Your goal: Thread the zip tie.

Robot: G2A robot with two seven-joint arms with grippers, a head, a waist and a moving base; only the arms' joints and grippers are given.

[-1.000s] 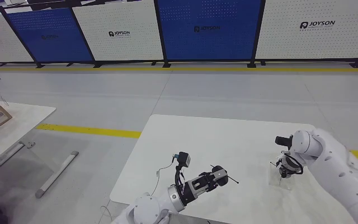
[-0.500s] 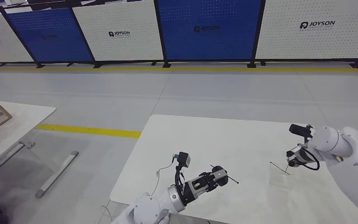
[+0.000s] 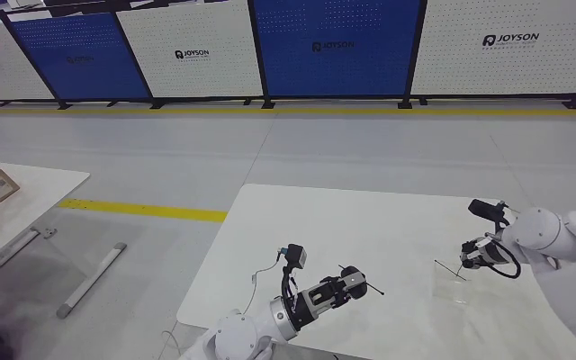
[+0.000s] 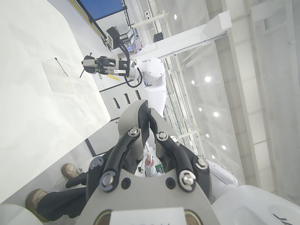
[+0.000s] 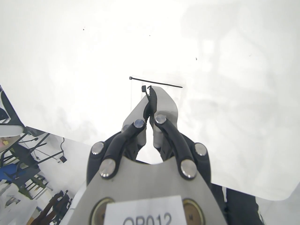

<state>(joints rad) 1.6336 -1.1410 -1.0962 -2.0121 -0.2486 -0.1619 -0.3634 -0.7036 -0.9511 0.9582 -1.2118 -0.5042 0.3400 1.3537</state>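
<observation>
Where the white worktop (image 3: 297, 234) runs under both arms, the right pincer (image 3: 465, 261) hangs over its right part, and the left pincer (image 3: 354, 284) sits well apart from it, near the front edge; a clear sheet (image 4: 56, 83) lies flat beneath the right pincer.

Right pincer: jaws pressed together on the held zip tie (image 5: 143, 89), gripped close behind its head; the head stands just proud of the tips. Left pincer: jaws drawn together, judged to clamp a second zip tie (image 3: 376, 291), seen from above only as a thin dark strip past the tip. The loose zip tie (image 5: 154, 82) lies flat on the sheet, just beyond the right pincer's tips, crossways to them and not touching.

Handling, by judgement: each tie is very light, thin, smooth and springy; the strap bends readily, the head alone is stiff. Take hold on the flat faces, just behind the head or near the tail tip; a grip mid-strap would let the free end whip and miss the slot.
</observation>
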